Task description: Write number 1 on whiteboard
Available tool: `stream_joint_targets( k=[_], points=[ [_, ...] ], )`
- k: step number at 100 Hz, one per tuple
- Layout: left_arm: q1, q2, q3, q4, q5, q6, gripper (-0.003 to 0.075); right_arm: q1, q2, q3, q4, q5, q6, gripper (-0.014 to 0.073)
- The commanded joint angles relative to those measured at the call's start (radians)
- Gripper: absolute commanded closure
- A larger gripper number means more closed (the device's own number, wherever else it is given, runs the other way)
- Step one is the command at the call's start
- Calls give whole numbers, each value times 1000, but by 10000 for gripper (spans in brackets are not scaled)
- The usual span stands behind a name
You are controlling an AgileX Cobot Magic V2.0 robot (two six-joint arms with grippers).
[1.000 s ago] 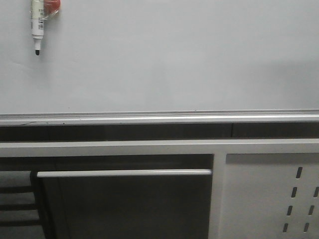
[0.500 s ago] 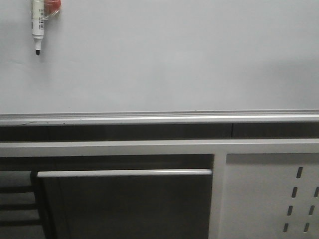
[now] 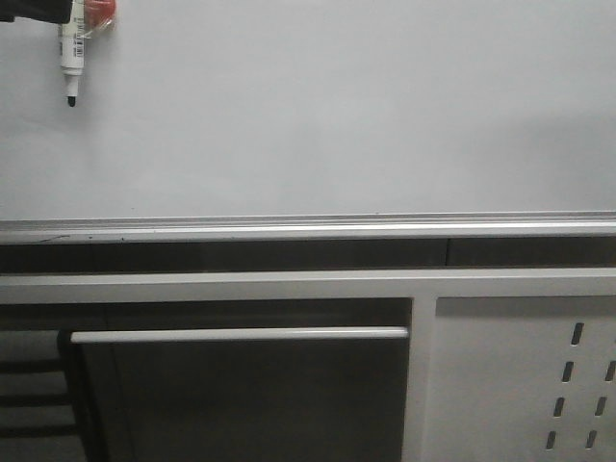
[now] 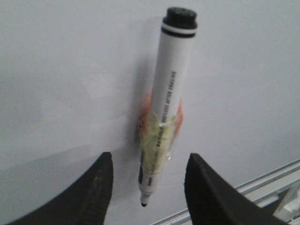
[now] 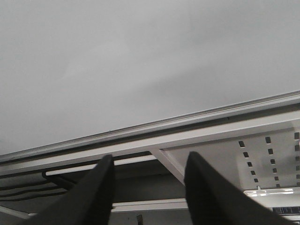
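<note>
My left gripper (image 4: 146,187) hangs with its fingers apart, one on each side of the marker pen (image 4: 165,117), touching nothing. The pen is stuck on the whiteboard (image 3: 337,115), high in the board's upper left corner and well above the silver rail (image 3: 308,227) along its lower edge. Its long axis runs nearly straight up and down against the board, black tip (image 3: 71,100) pointing toward the rail. A red patch (image 3: 100,10) behind it appears to be some holder; a yellowish wrap circles the barrel where that sits. From my left fingers the pen lies dead ahead, its barrel lined up with the gap by the red patch, so I judge that closing across the barrel there is what comes next. My right gripper (image 5: 147,187) is also spread and holds nothing; it faces bare board and the rail, well away from the pen, so the left arm is clearly nearer. No number 1 is on the board yet.
</note>
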Motion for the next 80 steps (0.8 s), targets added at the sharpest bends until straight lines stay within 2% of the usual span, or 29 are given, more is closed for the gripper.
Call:
stream_joint_targets(
  k=[1, 32, 60, 70, 80],
  points=[
    [-10, 9, -63, -5, -34, 2, 391, -4, 12, -37, 14, -67, -9, 282],
    [-10, 86, -134, 11, -1, 2, 410, -4, 12, -37, 14, -67, -10, 282],
    [-10, 108, -134, 18, -9, 2, 639, -4, 12, -37, 14, -67, -33, 282],
    [-10, 108, -134, 18, -13, 2, 742, -4, 12, -37, 14, -67, -33, 282],
    [-10, 106, -134, 18, -2, 2, 741, -4, 12, -37, 14, -67, -33, 282]
  ],
)
